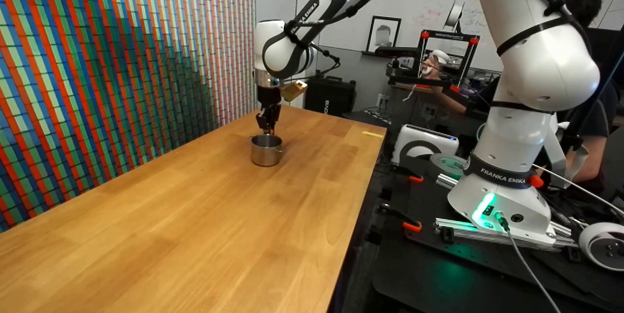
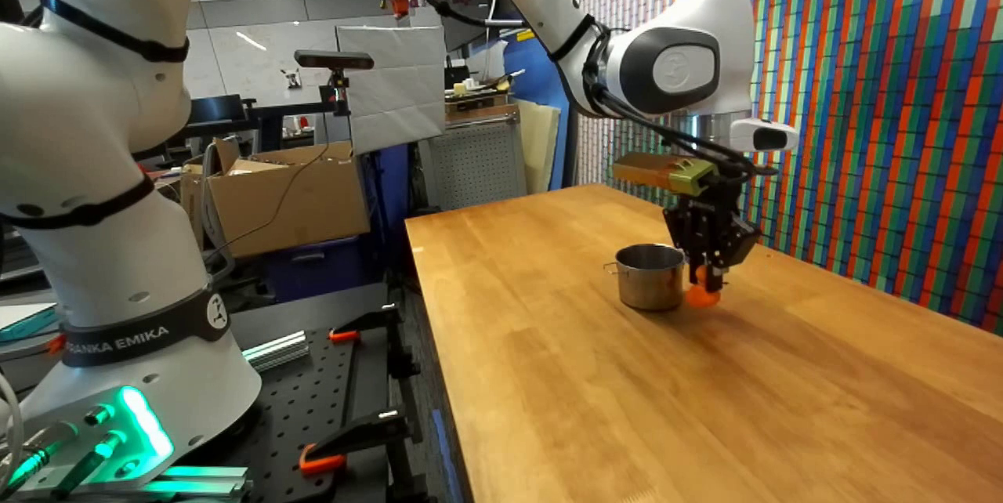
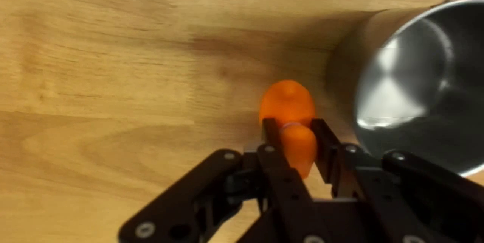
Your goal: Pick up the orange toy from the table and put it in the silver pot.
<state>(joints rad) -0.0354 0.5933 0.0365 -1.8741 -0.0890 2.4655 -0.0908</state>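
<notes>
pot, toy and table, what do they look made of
Pot: shiny metal, perhaps steel, by its bright reflections. Toy: smooth, mostly matte, probably plastic or rubber; even orange colour. Table: wood, perhaps sealed, by plank grain and soft sheen.

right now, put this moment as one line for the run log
gripper: closed on orange toy | silver pot: upright on table, toy outside it | lifted: unclear | placing: not yet done

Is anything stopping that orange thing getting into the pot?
Only the silver pot itself: the orange toy, held in the gripper, sits low outside the pot's wall and probably needs lifting over. Nothing else visible stands between them.
</notes>
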